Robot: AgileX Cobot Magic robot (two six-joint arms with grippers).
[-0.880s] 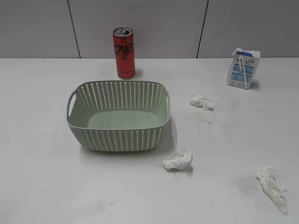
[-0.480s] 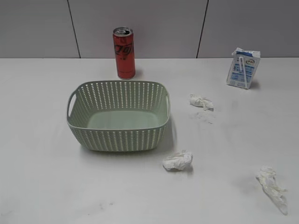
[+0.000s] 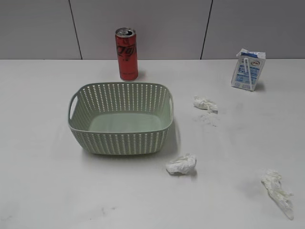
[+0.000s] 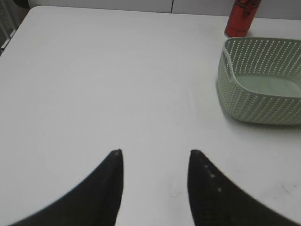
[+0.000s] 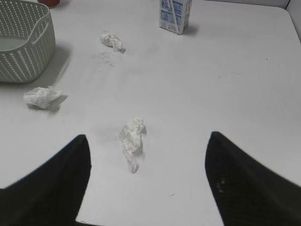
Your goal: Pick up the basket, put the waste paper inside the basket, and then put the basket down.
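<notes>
- Two grippers show only in the wrist views; we see neither arm in the exterior view.
- Farthest left, we find the left gripper [image 4: 155, 153] with its dark fingers spread apart and nothing between them, hanging over bare white table [image 3: 38, 191] well to the left of the basket.
- We see the basket [image 3: 121, 118], pale sage green with lattice sides, standing upright on the table left of centre (its inside holds nothing).
- Just behind it, towards the wall, we see a red can [image 3: 126, 54] standing upright, apart from the basket's rim.
- Right of the basket, we count three wads of waste paper, all lying on the table outside it: one near its front right corner [image 3: 181, 164], one farther back [image 3: 205, 103], one at the front right [image 3: 277, 191].
- Behind them, at the back right, we note a blue-and-white carton [image 3: 248, 69] standing upright.
- Farthest right, the right gripper [image 5: 148, 136] is released, its fingers set wide, and we see the front wad [image 5: 132, 141] lying on the table between the two fingertips in its view, untouched.
</notes>
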